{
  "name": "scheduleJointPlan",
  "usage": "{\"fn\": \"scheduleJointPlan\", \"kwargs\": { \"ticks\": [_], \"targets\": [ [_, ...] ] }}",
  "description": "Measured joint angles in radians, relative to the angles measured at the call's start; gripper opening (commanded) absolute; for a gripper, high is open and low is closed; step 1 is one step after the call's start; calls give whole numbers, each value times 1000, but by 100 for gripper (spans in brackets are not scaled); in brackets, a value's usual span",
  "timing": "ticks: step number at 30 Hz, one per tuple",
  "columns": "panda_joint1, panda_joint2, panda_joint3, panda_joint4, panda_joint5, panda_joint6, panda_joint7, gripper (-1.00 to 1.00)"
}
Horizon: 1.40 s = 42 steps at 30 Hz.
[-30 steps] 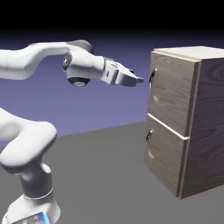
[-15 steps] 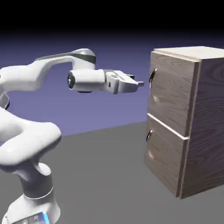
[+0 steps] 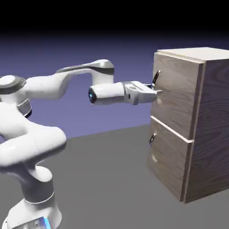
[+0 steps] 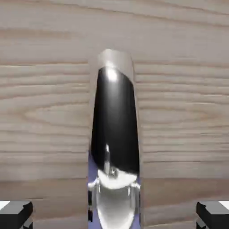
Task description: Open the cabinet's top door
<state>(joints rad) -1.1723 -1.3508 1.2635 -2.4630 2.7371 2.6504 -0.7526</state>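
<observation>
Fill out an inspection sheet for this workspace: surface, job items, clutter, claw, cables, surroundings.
Surface: grey table, bare where visible.
Cabinet: upright wood-grain box with two stacked front panels.
Top door: looks shut, flush with the cabinet front.
Handle: dark curved metal, centred between the fingertips in the hand view.
Lower panel: shut, own small handle.
Clutter: nothing seen.
Claw: open, level, at the top door's handle; contact cannot be told.
Cables: nothing seen.
Surroundings: plain blue-violet backdrop.
</observation>
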Motion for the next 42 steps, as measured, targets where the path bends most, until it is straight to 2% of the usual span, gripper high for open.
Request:
{"fn": "scheduleJointPlan", "kwargs": {
  "ticks": [11, 22, 28, 34, 42],
  "targets": [
    [176, 17, -221, -332, -131, -480, -99, -100],
    [122, 86, -488, -488, -402, -958, -201, -100],
    [7, 191, -622, -489, -600, -1219, -292, -100],
    [-142, 380, -720, -414, -850, -1468, -433, -100],
    [-285, 670, -755, -233, -1163, -1659, -621, -100]
  ]
}}
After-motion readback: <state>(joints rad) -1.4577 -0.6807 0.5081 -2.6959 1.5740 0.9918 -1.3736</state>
